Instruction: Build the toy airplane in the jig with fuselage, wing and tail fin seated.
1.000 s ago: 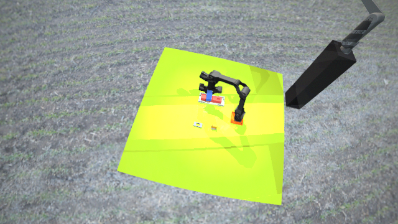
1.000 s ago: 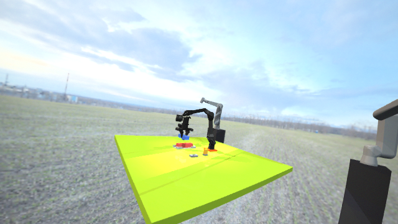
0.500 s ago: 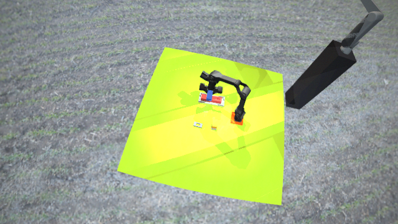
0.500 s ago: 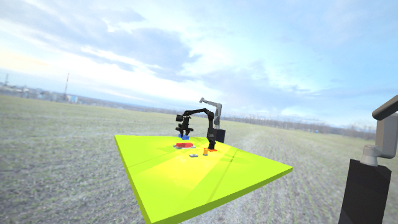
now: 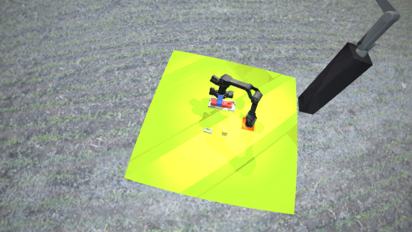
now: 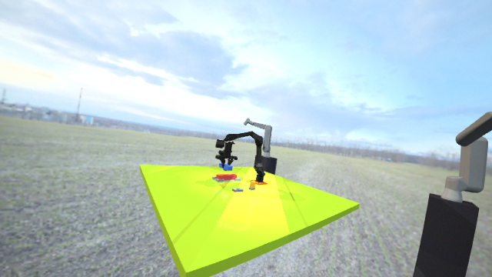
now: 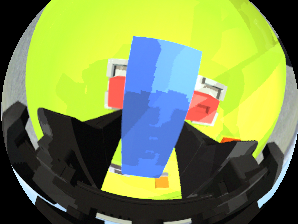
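The red fuselage (image 5: 213, 102) (image 6: 226, 177) (image 7: 116, 92) lies lengthwise in the pale cradle jig (image 5: 222, 109) (image 6: 237, 179). My gripper (image 5: 221, 96) (image 6: 226, 165) (image 7: 151, 116) is shut on the blue wing (image 5: 219, 100) (image 6: 228, 168) (image 7: 162, 65) and holds it crosswise above the fuselage. The exterior view shows a gap between wing and fuselage. In the wrist view the wing hides the fuselage's middle and the wing socket; its tab is out of sight. The orange tail fin (image 5: 224, 133) (image 6: 252, 185) (image 7: 161, 182) stands upright, apart from the jig.
A small pale holder (image 5: 205, 130) (image 6: 237, 189) lies beside the tail fin. The arm's base stands on an orange patch (image 5: 244, 125) (image 6: 264, 183) at the right of the green table (image 5: 180, 161) (image 6: 215, 238). A grey arm on a dark pedestal (image 5: 335, 77) stands beyond the table.
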Motion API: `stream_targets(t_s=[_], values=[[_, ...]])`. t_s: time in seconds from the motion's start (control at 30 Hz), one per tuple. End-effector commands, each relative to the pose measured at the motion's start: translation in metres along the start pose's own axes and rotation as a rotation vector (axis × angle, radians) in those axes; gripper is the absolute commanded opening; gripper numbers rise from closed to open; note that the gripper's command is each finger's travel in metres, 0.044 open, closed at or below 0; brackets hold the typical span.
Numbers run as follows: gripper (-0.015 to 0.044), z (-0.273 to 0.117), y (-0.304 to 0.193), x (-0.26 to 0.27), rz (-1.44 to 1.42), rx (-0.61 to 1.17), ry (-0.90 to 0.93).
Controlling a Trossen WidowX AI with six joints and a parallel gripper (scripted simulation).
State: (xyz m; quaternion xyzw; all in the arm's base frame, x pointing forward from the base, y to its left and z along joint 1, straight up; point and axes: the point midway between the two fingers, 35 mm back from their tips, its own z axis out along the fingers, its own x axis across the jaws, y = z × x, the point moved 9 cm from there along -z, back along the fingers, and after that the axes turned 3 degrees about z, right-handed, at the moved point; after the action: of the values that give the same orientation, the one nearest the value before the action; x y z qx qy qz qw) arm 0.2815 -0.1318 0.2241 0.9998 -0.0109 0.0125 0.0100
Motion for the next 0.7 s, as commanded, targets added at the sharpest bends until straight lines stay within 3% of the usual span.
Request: stream_targets(t_s=[0.0, 0.67], values=[[0.0197, 0.001, 0.0, 0.0, 0.007, 0.003, 0.003], [0.0197, 0.033, -0.001, 0.001, 0.007, 0.003, 0.003]])
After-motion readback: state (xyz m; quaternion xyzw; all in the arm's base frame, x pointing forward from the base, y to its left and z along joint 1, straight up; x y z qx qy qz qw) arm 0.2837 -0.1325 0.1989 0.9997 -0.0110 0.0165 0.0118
